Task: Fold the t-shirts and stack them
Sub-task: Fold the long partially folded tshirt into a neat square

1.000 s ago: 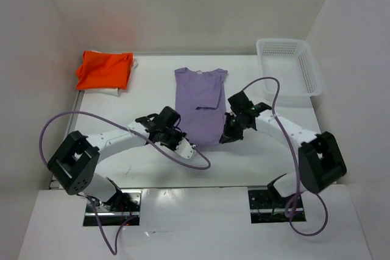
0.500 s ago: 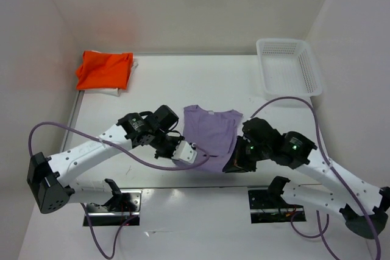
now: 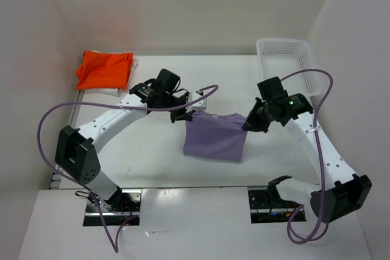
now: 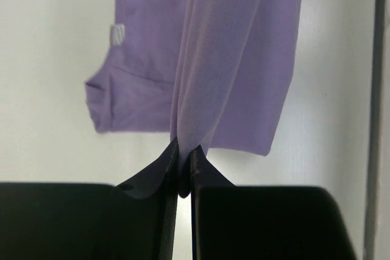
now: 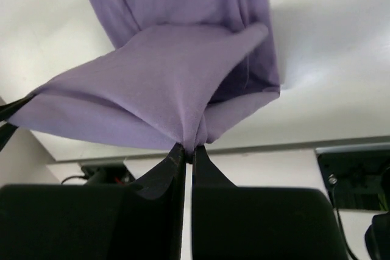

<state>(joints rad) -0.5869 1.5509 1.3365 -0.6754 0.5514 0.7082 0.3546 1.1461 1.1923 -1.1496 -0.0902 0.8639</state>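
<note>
Above the white counter (image 3: 146, 150), the lavender purple cloth t-shirt (image 3: 216, 139), pinched by the left tool (image 3: 189, 114) and right tool (image 3: 247, 127), has been carried rearward.

Matt, seemingly smooth cloth of lavender t-shirt (image 3: 214, 139)

White links (image 3: 106, 123); black joints (image 3: 76, 156); purple cables (image 3: 41, 131); black end effector (image 4: 181, 168)

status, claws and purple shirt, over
Left claw, right claw both shut on purple shirt. Held edge raised between them, rest draping down. Orange shirt, basket well off to the sides.
</note>
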